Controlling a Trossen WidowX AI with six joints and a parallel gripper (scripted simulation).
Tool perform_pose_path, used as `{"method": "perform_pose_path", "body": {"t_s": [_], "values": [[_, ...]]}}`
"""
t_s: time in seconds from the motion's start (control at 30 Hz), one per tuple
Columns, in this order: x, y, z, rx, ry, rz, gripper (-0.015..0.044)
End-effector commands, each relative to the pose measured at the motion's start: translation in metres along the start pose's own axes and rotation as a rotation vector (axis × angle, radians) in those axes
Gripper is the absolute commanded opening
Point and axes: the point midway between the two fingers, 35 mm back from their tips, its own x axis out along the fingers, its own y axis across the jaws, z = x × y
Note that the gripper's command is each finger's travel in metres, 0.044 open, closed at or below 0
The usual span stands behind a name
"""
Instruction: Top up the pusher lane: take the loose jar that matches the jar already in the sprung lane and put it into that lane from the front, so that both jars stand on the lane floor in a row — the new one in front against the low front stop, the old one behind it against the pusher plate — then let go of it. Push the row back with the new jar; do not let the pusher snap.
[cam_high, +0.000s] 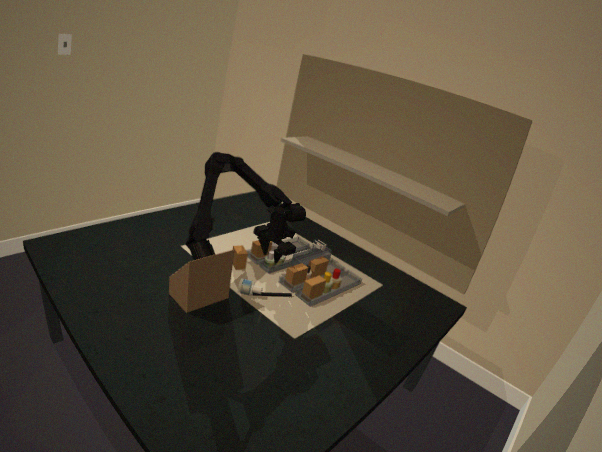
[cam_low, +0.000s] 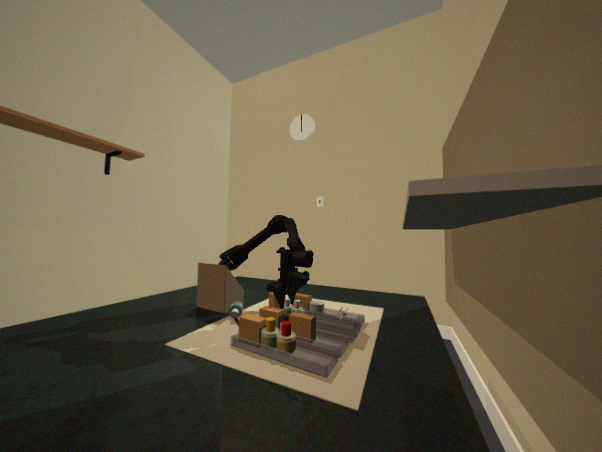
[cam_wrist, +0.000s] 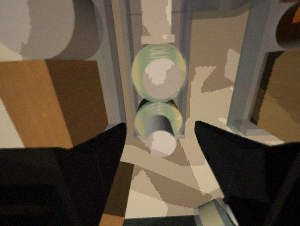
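Note:
The sprung lane (cam_wrist: 188, 25) holds two matching pale green jars with whitish caps, upright in a row. The rear jar (cam_wrist: 159, 75) (cam_low: 298, 304) stands against the pusher plate (cam_wrist: 158, 39). The front jar (cam_wrist: 142, 119) (cam_low: 287, 303) stands close in front of it, at the front end of the lane. My gripper (cam_wrist: 160, 126) (cam_high: 271, 258) is open, with one finger on each side of the front jar and a gap to it on both sides. The low front stop is mostly hidden behind the front jar and its cap.
Brown blocks (cam_wrist: 77, 95) (cam_high: 297, 274) stand in the lanes beside. A grey cylinder (cam_wrist: 37, 30) (cam_low: 316, 306) is near the left finger's side. Yellow-capped (cam_low: 270, 325) and red-capped (cam_low: 286, 328) jars stand farther off. A bluish-white item (cam_high: 246, 286) and a black rod (cam_high: 272, 294) lie on the mat.

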Motion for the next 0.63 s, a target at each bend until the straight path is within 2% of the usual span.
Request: {"method": "perform_pose_path", "body": {"t_s": [0.0, 0.6], "values": [[-0.007, 0.001, 0.001, -0.01, -0.001, -0.003, 0.031], [-0.008, 0.001, -0.046, -0.008, 0.001, -0.003, 0.031]]}}
